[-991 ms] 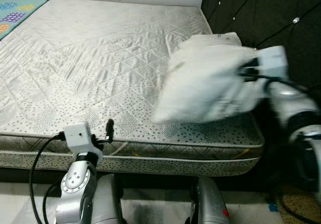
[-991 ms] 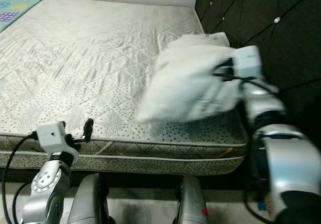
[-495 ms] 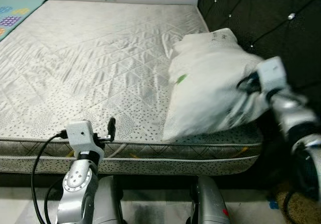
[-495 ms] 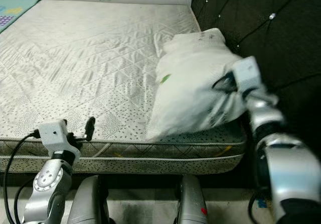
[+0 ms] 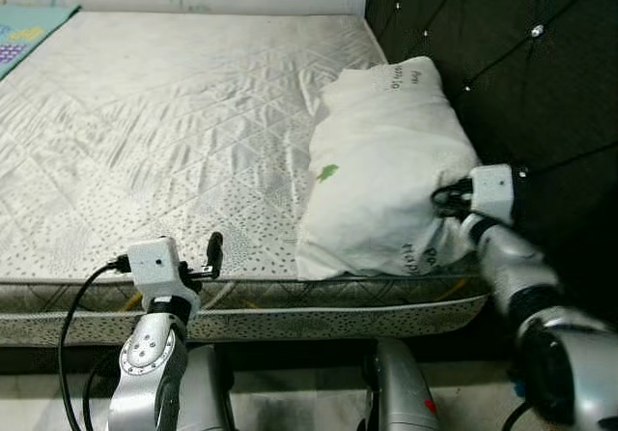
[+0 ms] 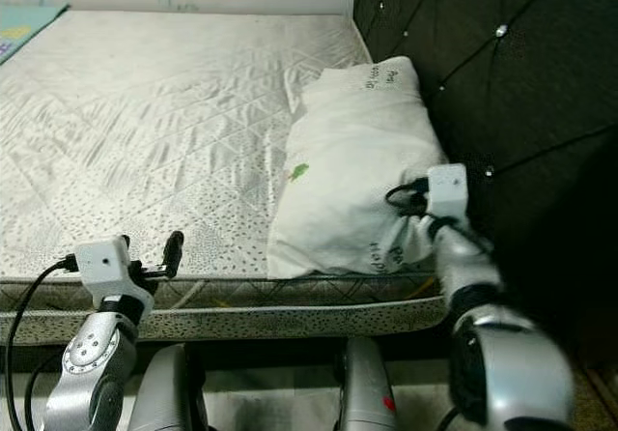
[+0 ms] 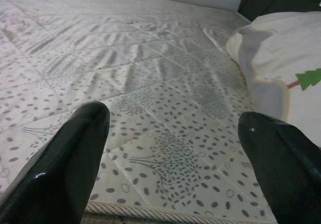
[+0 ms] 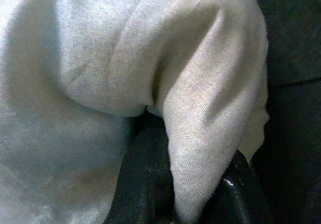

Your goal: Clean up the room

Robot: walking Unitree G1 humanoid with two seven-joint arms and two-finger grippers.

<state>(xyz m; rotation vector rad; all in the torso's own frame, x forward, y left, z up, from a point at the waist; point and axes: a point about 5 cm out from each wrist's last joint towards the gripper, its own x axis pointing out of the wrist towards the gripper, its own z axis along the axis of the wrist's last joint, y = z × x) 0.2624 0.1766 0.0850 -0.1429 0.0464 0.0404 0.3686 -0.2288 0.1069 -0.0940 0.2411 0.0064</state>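
left arm (image 5: 147,373): silver metal, round joint with small screws
left wrist box (image 5: 155,261): white, square, one small dark dot on its face
left cable (image 5: 70,325): black, looping from the box
left fingers (image 7: 60,169): long, glossy black, rounded tips
right arm (image 5: 541,325): silver, ribbed
right wrist box (image 5: 492,193): white, black cable coiled beside it
legs (image 5: 406,392): grey, rounded, a red mark

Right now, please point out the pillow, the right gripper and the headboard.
pillow (image 5: 381,175): left eye view, middle of its top face.
right gripper (image 8: 193,184): right wrist view, pinched fabric between fingertips.
headboard (image 5: 541,93): left eye view, dark tufted panel.
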